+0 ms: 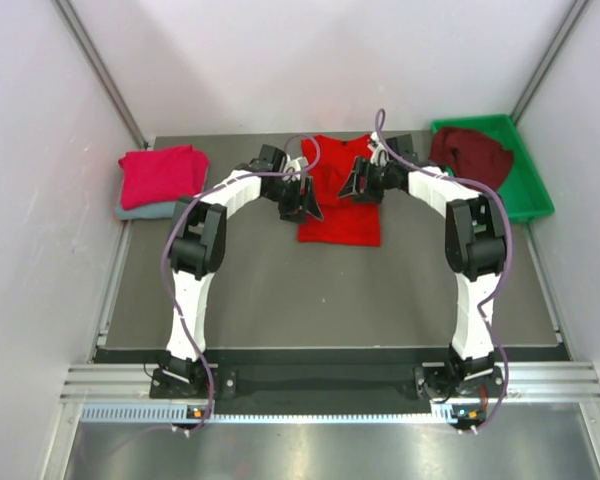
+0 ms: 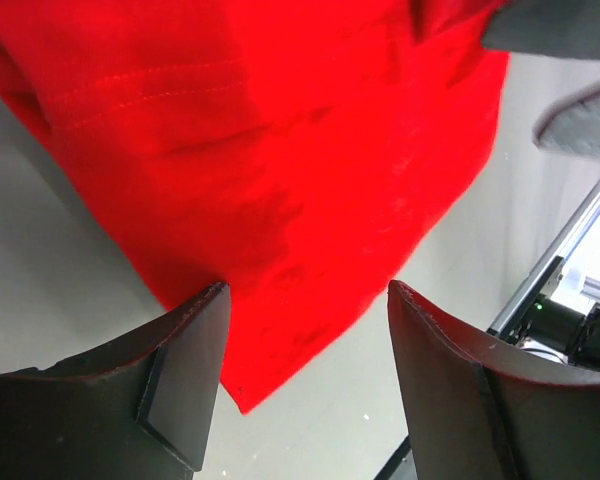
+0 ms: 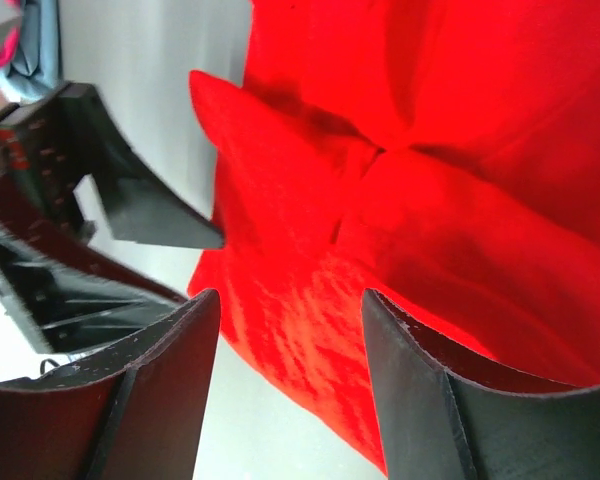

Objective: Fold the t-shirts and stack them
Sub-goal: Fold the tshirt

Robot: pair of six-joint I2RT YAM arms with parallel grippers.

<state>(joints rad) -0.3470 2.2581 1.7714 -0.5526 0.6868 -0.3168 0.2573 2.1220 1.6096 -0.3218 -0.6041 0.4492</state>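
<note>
A bright red t-shirt lies partly folded at the table's back middle. My left gripper hovers at its left edge, jaws open, with a corner of the red cloth below and between the fingers. At the shirt's upper right, my right gripper also stands open over bunched red folds, gripping nothing. A crimson-pink t-shirt sits folded on a grey-blue one at the left. A dark maroon t-shirt lies crumpled in the tray.
The green plastic tray stands at the back right corner. White walls close in both sides and the back. The two grippers are close together; the left one's finger shows in the right wrist view.
</note>
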